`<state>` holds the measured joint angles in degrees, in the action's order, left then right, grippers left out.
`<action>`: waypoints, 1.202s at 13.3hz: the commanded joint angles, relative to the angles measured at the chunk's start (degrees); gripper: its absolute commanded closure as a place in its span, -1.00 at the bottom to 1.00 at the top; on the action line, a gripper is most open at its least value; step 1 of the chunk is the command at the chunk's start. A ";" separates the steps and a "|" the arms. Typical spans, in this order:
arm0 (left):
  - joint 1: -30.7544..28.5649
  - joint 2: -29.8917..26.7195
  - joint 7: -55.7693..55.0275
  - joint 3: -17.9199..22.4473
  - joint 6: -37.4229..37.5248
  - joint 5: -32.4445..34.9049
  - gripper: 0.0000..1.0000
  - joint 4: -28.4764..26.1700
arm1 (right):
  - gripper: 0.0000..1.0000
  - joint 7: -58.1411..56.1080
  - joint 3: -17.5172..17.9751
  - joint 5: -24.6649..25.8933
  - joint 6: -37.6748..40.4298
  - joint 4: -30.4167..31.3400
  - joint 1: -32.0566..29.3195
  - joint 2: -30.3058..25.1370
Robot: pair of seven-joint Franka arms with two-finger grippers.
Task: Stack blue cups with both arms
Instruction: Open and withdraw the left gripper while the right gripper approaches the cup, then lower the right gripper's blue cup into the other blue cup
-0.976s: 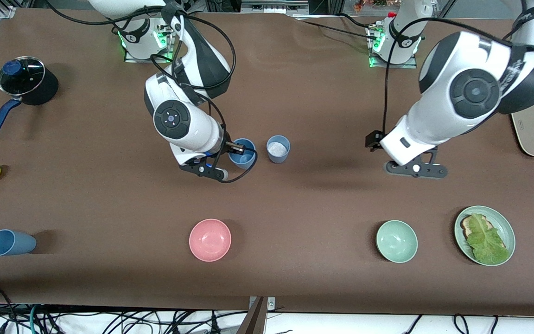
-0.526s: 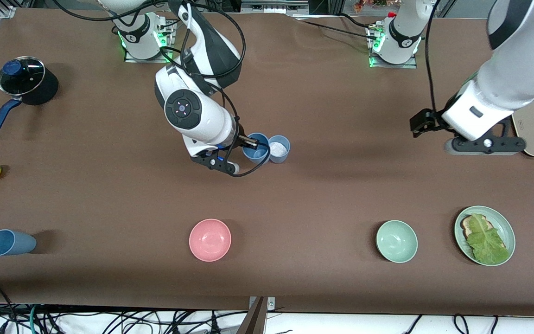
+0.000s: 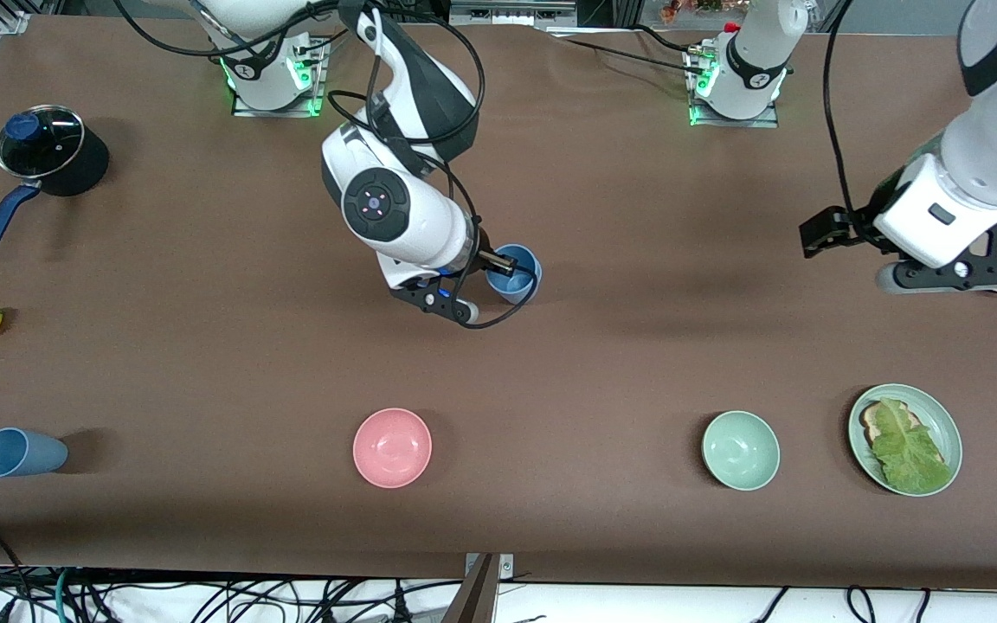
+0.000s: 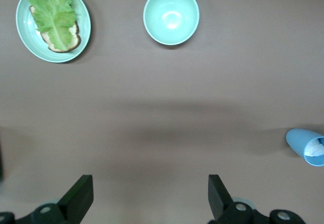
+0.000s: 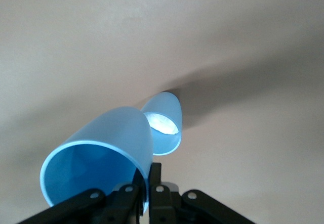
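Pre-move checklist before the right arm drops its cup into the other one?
1. Right gripper shut on the held blue cup, pinching its rim: ok.
2. Held cup over the cup with the white patch: ok in the front view; exact centring: cannot tell.
3. Target cup upright on the table: ok.
4. Held cup level: not ok, looks tilted in the right wrist view.
5. Left gripper open, waiting clear toward the left arm's end: ok.
6. Third blue cup on its side, untouched: ok.

The front view looks down from high across the table [image 3: 602, 363]; both wrist views look down, sharing the white-patched cup [image 4: 307, 146].
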<state>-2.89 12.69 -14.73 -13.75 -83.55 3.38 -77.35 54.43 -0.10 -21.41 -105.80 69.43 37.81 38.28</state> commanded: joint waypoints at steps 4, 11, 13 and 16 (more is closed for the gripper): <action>8.18 -10.75 1.63 11.11 -9.36 -2.92 -1.00 -15.46 | 1.00 0.77 0.19 1.64 1.74 -2.55 0.42 2.50; 6.32 -10.84 1.54 9.97 -7.07 -2.41 -1.00 -14.58 | 1.00 0.68 0.19 3.04 3.85 -2.55 0.60 3.03; 6.84 -10.58 1.20 9.89 -6.46 -2.32 -1.00 -13.63 | 1.00 0.76 0.19 2.78 3.76 -2.55 0.69 3.20; 7.20 -10.58 1.19 9.89 -5.22 -2.32 -1.00 -13.44 | 1.00 1.12 0.19 2.61 2.28 -2.63 1.39 3.91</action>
<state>4.12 3.10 -14.20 -3.96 -89.76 1.69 -90.62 54.43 -0.12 -19.31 -103.33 69.02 38.68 40.59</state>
